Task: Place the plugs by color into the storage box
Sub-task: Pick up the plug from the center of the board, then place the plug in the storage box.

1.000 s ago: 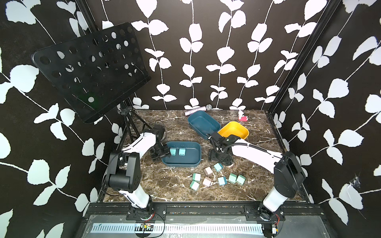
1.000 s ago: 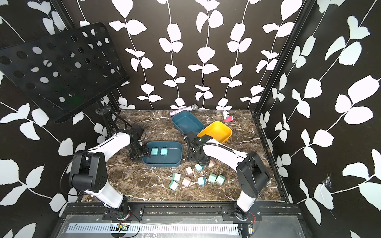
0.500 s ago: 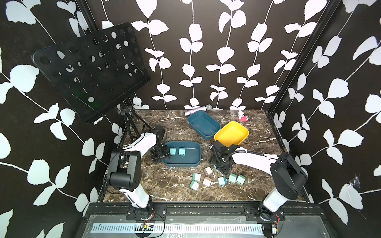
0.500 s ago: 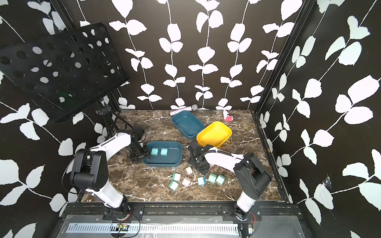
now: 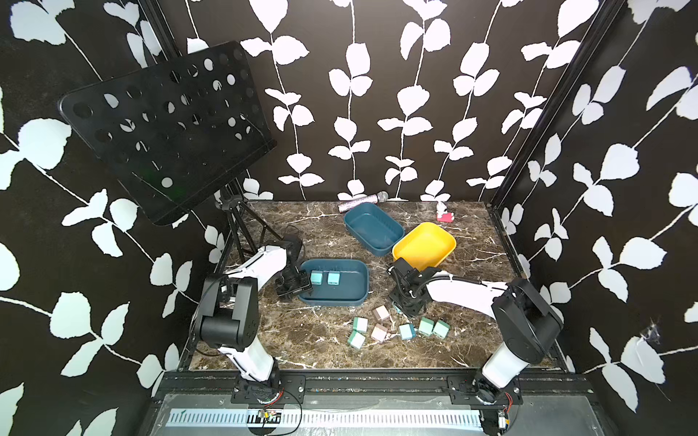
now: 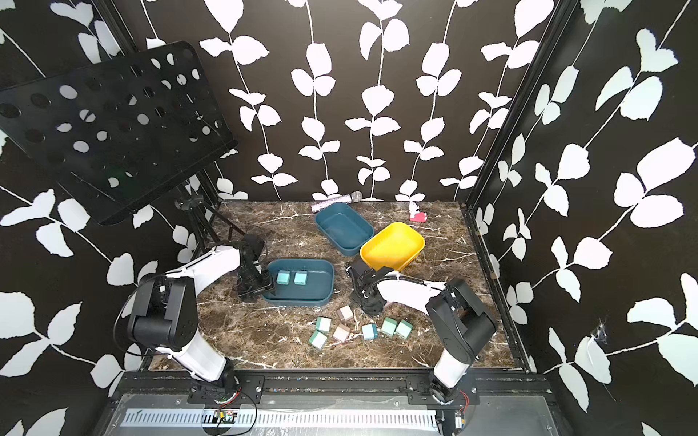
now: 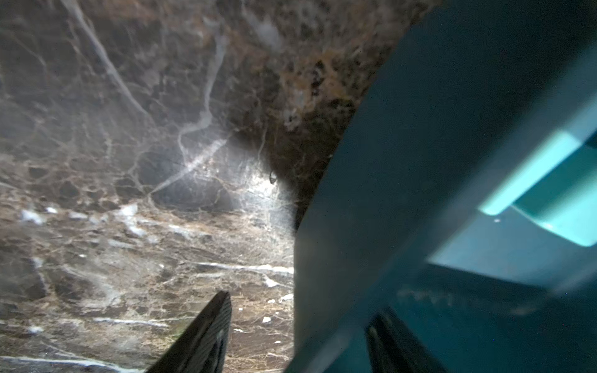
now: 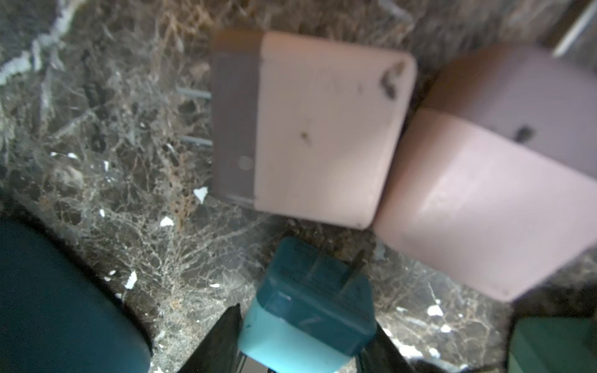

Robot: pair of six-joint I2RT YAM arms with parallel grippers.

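Observation:
A teal storage box [image 5: 340, 302] [image 6: 302, 301] holds two light blue plugs [image 5: 315, 278] [image 5: 333, 278]. My left gripper [image 5: 298, 288] [image 7: 302, 308] stands open astride the box's left wall, one finger outside and one inside. To the right of the box, my right gripper [image 5: 406, 305] [image 8: 305, 326] is down at the table. It is closing on a light blue plug [image 8: 310, 290] whose prongs point away from the jaws. This plug is almost hidden in both top views. Loose on the marble lie mint green plugs [image 5: 360, 324] [image 5: 425, 325], beige plugs [image 5: 380, 312] [image 8: 323, 129] and a blue plug [image 5: 406, 331].
A second teal box [image 5: 374, 228] and a yellow box [image 5: 425, 245] stand behind the right arm. A microphone [image 5: 362, 202] and a small red object [image 5: 445, 216] lie at the back wall. A black music stand [image 5: 166, 128] overhangs the back left corner.
My right gripper has come down and forward to the loose plugs, and its jaws are closing on a light blue plug. The left arm has not moved.

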